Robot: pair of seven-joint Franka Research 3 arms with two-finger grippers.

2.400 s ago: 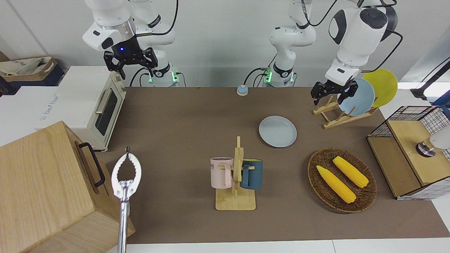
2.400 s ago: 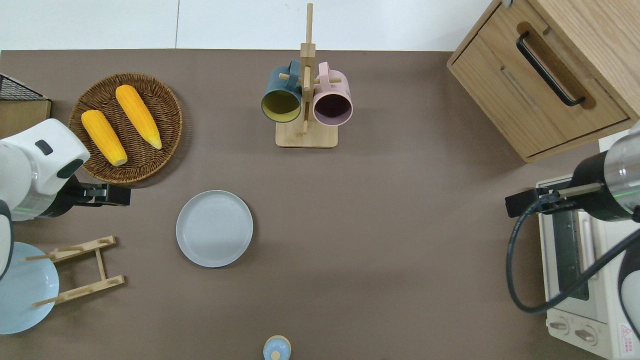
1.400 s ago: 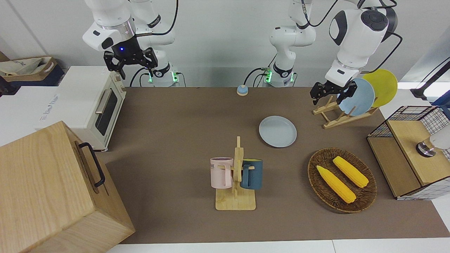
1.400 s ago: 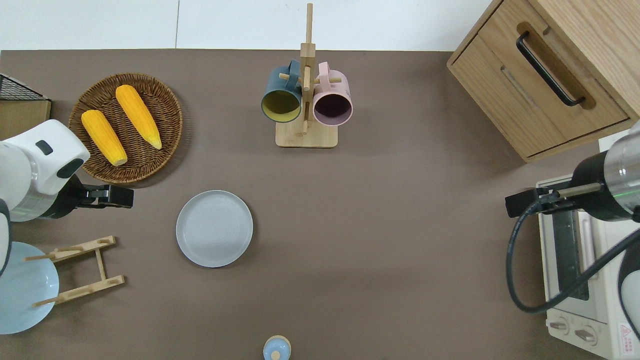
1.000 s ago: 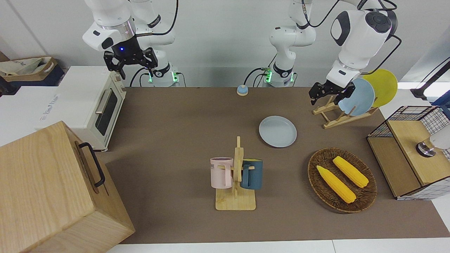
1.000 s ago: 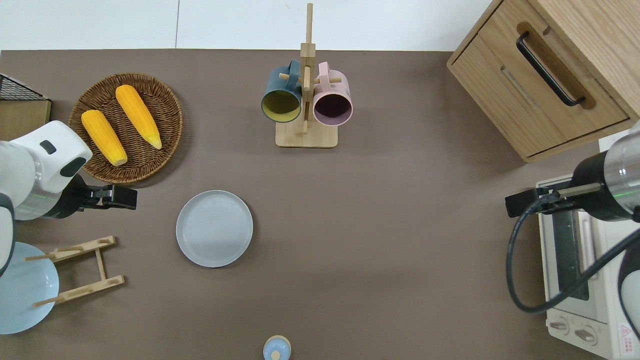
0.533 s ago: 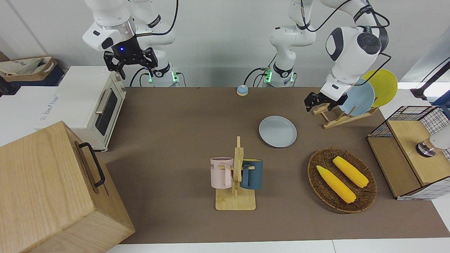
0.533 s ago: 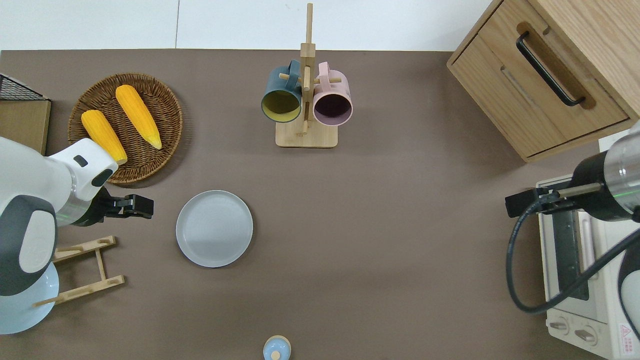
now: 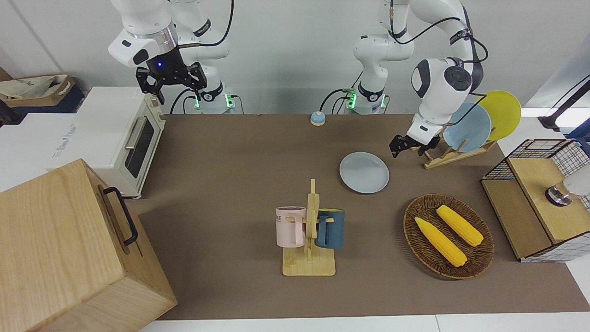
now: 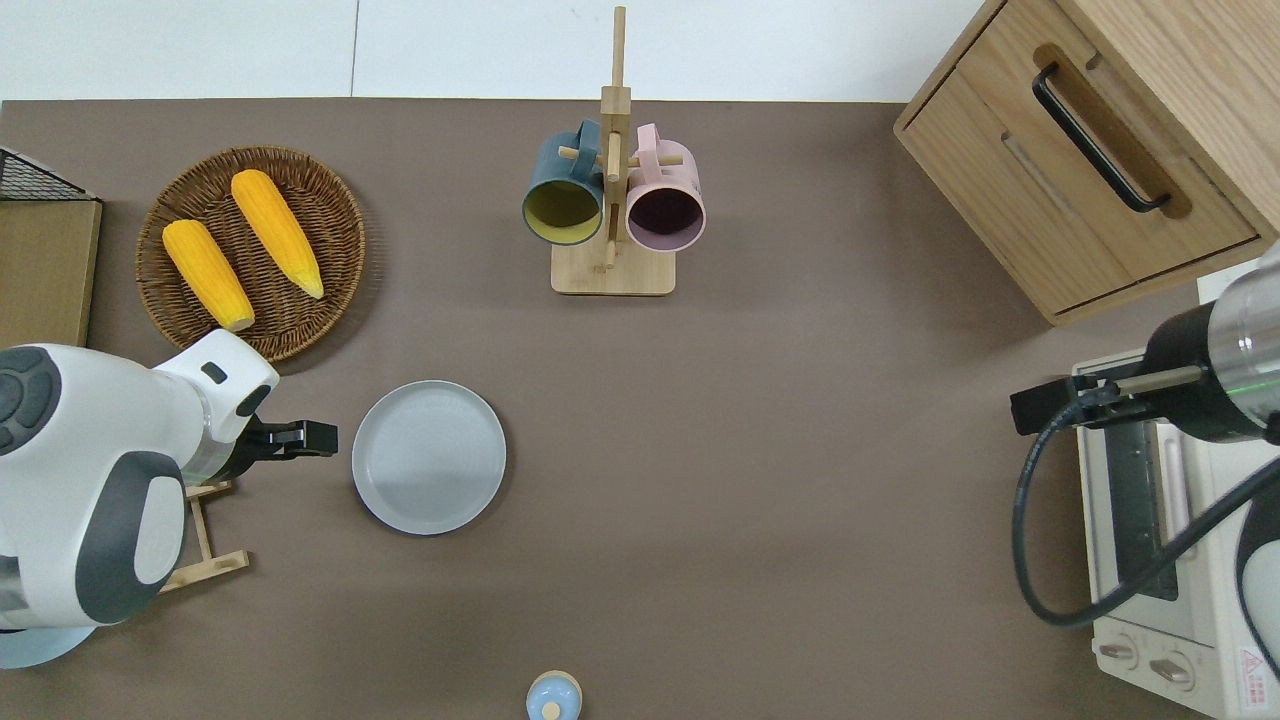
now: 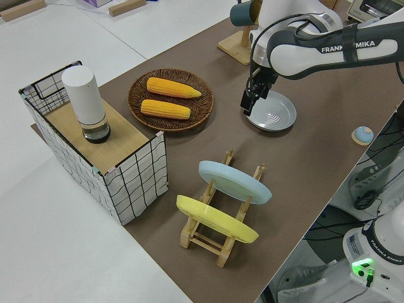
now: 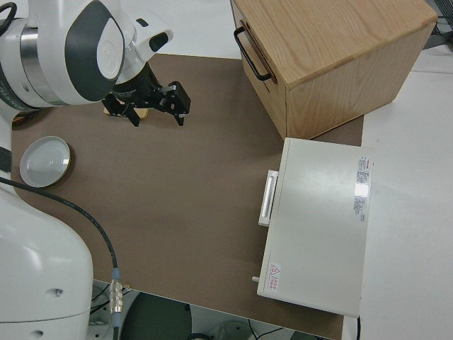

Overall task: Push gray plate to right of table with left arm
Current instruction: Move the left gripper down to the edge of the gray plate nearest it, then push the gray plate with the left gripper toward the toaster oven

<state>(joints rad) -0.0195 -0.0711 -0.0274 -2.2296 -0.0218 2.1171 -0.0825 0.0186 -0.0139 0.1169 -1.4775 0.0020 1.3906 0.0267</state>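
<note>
Plate (image 10: 428, 457) in gray lies flat on the table (image 10: 800, 450), toward the left arm's end, nearer to the robots than the wicker basket (image 10: 300, 320) of corn and the mug rack (image 10: 612, 270). It has not shifted across the last seconds. What has changed is the left gripper (image 10: 310, 438): it has come away from the dish rack (image 9: 442, 157) and dropped lower, but it is still well above the table, short of the plate's rim on the side toward the left arm's end, with a gap and no contact as far as I can tell. Its fingers are parted; it carries nothing. It is still too high for a sideways shove toward the right arm's end, so the push itself has yet to begin.

Going on across the table, the stretch between the plate and the toaster oven (image 10: 1160, 560) looks bare. The small bell (image 10: 553, 697) lies nearer to the robots than that line, the mug rack farther, and the wooden cabinet (image 10: 1100, 150) stands farther still. The right arm is parked, its gripper (image 9: 170, 78) spread open and empty.
</note>
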